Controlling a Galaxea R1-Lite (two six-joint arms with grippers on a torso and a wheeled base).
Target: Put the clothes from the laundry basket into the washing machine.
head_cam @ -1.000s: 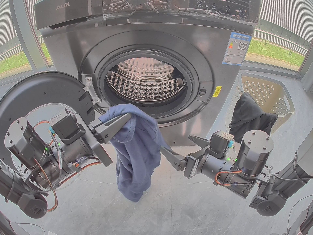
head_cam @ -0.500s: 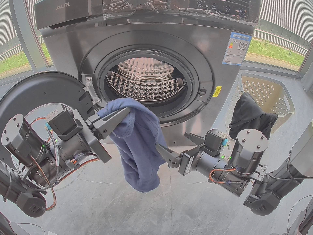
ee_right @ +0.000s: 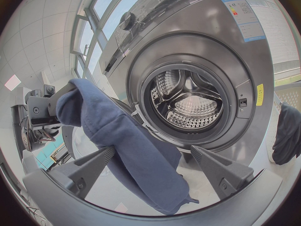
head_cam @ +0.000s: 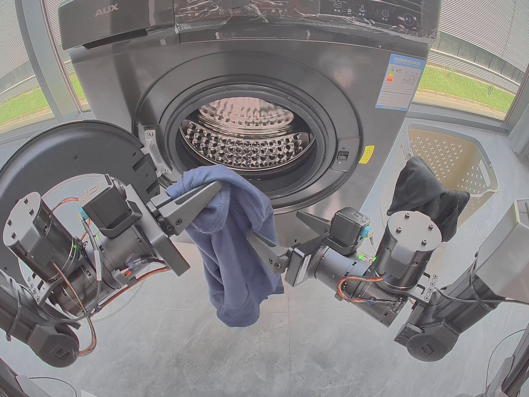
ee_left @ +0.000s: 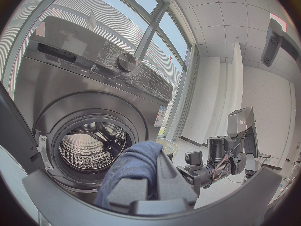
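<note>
Head view shows me that the task is at an early stage. The drum [head_cam: 245,139] of the washing machine [head_cam: 352,78] looks empty as far as I can see into it, and its round door [head_cam: 66,150] stands wide open at my left side. One blue garment [head_cam: 237,249] is out of the laundry basket [head_cam: 468,161] and hangs in the air in front of the opening, with its top about at the lower rim. My left tool [head_cam: 206,197] is pressed together on an upper fold of it and carries its weight. My right tool [head_cam: 274,224] is spread; the cloth hangs between its fingers without being pinched. A dark garment [head_cam: 424,199] lies draped over the rim of the basket, to the right of the machine. So, in my judgement, both pieces are left to go inside.

The blue cloth is soft and limp, like a thick knit, and it falls in heavy folds. The drum is polished steel with rows of small bumps and holes. The basket is pale plastic with a star-shaped pattern in its wall. The machine front is smooth dark grey, and a wrinkled clear film covers its panel.
</note>
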